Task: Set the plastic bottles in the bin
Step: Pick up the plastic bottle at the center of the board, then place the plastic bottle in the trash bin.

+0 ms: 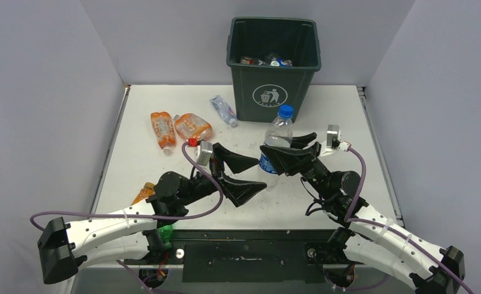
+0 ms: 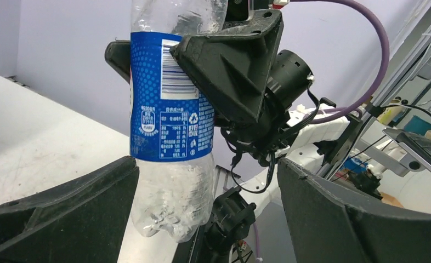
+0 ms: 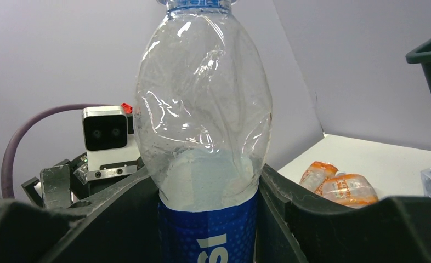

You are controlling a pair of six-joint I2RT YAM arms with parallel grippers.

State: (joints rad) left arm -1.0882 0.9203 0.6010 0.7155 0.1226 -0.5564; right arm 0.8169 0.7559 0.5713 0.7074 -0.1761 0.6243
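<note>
1. Clear plastic with a blue label and blue cap: the blue-label bottle (image 1: pixel 279 142) is upright near the middle of the table (image 1: pixel 348 122), at 6 o'clock of the bin (image 1: pixel 299 86).
2. The right gripper (image 1: pixel 278 153) is clamped on its label band with the jaws drawn in narrow. The crumpled shoulder and cap stick out above.
3. The left gripper (image 1: pixel 261 174) is spread wide and empty at 8 o'clock of the bottle. Its fingers flank the bottle's base; I can't tell if they touch it.
4. The bin sits at 12 o'clock of the table with several bottles already inside.
5. Left to do:
   - orange pair (image 1: pixel 178 128) at 10 o'clock
   - crushed clear bottle (image 1: pixel 223 111) just beside the bin's left foot
   - lone orange bottle (image 1: pixel 143 192) and green bottle (image 1: pixel 165 234) by the left arm at 7 o'clock
6. Risks, as I read it:
   - The wall is thin and dented, so the grip can slip or the bottle can pivot when the arm swings.
   - If the bottle is lifted too low, its base clips the bin's near rim, knocking the bottle out or shoving the bin.
   - The left fingers are close, so moving the right arm before the left backs off could snag the base.
   - With the bin's mouth at far reach, an early release drops the bottle short.
</note>
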